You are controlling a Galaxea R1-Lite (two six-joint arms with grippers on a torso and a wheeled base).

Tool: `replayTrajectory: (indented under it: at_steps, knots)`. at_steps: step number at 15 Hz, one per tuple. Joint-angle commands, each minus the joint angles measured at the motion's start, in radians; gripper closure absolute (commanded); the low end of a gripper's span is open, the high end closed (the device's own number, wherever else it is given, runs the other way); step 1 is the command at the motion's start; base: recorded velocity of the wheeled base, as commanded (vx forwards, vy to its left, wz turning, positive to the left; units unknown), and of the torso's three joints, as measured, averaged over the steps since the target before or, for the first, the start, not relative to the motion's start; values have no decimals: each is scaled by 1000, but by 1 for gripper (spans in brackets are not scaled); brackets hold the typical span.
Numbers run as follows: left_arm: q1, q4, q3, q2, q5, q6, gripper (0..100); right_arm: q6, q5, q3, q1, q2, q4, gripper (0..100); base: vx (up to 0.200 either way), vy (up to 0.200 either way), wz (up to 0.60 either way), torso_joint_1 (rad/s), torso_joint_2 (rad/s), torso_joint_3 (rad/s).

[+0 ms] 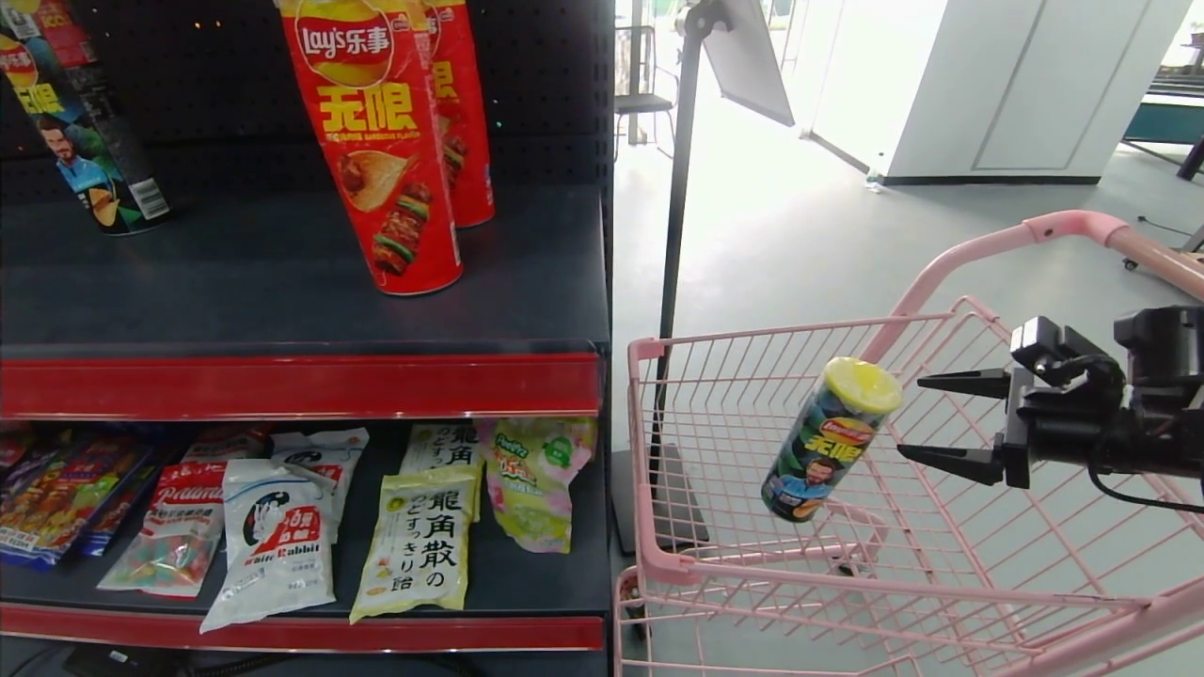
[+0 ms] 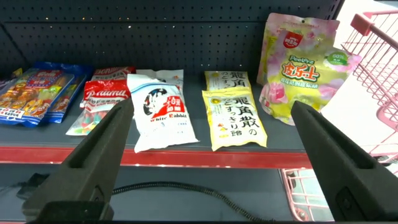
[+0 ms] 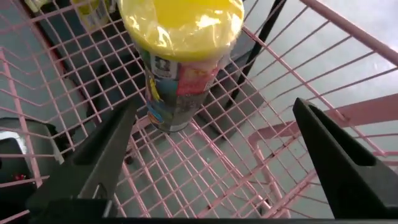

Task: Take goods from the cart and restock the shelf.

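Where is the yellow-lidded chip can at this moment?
In the head view, the chip can is tilted inside the pink cart, right of the shelf and close to the open right gripper.

Pale grey floor (image 1: 800,235); white partition (image 1: 1016,85); black stand pole (image 1: 675,188); bright daylight.

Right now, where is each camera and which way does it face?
Head view: on the head, facing forward and down at the shelf and pink cart; open right gripper shows beside the yellow-lidded can.
Left wrist view: on the left wrist, facing the lower shelf's snack bags; open left gripper shows.
Right wrist view: on the right wrist, looking down into the cart at the can, past its fingers.
Shared: can in head and right wrist views; bags in head and left wrist views.
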Motion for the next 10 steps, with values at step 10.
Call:
replayTrajectory:
  at_steps: [10]
  knots:
    - [0, 0, 0, 1, 1, 0, 0, 97, 73, -117, 273, 143, -6, 0, 0, 0, 0, 0, 0, 0]
